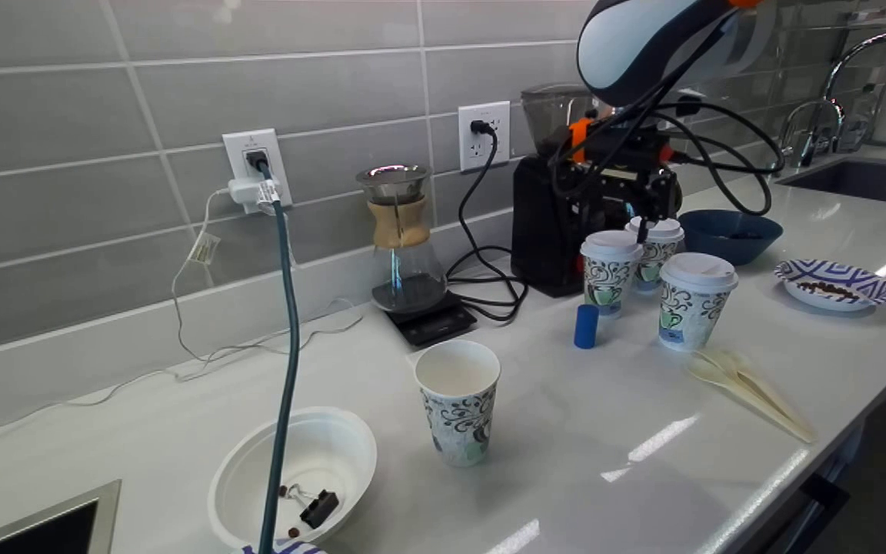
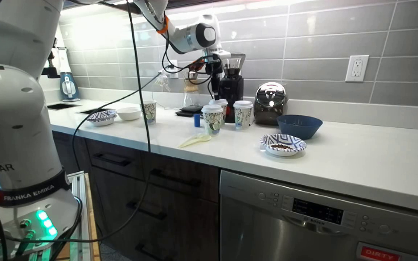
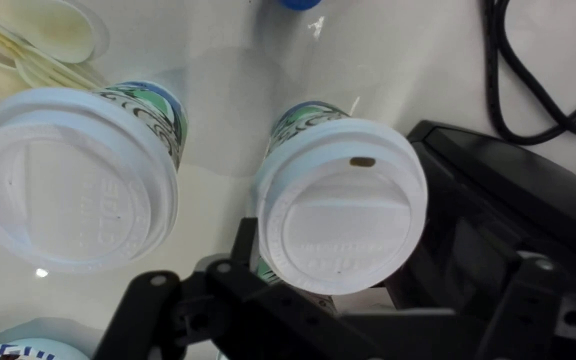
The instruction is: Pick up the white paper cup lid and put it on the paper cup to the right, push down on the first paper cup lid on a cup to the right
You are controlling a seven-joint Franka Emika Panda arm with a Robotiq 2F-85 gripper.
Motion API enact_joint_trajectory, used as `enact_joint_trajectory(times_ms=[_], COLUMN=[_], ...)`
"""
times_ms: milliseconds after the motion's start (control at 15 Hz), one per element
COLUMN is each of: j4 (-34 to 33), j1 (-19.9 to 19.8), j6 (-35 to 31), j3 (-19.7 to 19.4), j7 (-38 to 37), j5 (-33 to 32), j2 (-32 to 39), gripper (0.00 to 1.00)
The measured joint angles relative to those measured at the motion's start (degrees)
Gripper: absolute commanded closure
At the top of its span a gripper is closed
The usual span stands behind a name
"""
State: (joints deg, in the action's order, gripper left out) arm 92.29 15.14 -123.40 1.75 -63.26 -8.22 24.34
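white sip lid [image 3: 343, 210]: on patterned paper cup [image 3: 305, 119] beside black coffee grinder [image 1: 539, 223] | tool [image 3: 373, 239]: wide, nothing seen gripped | est. handling: light, springy, slick; take opposite rim edges, squeeze gently

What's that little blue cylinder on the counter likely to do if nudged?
The blue cylinder would probably tip, since it stands upright and is taller than wide. Once down, it might roll, given its round sides. It looks small, so perhaps light.
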Motion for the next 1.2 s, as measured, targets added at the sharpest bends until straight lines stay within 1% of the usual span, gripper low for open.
enact_joint_trajectory(times_ms=[600,1200], j4=[0.1,0.19], j1=[-0.43,-1.28], j6=[0.18,-0.41], j3=[0.01,0.0], j7=[0.03,0.03], j5=[2.66,4.2], j2=[-0.6,0.82], gripper=[0.0,0.0])
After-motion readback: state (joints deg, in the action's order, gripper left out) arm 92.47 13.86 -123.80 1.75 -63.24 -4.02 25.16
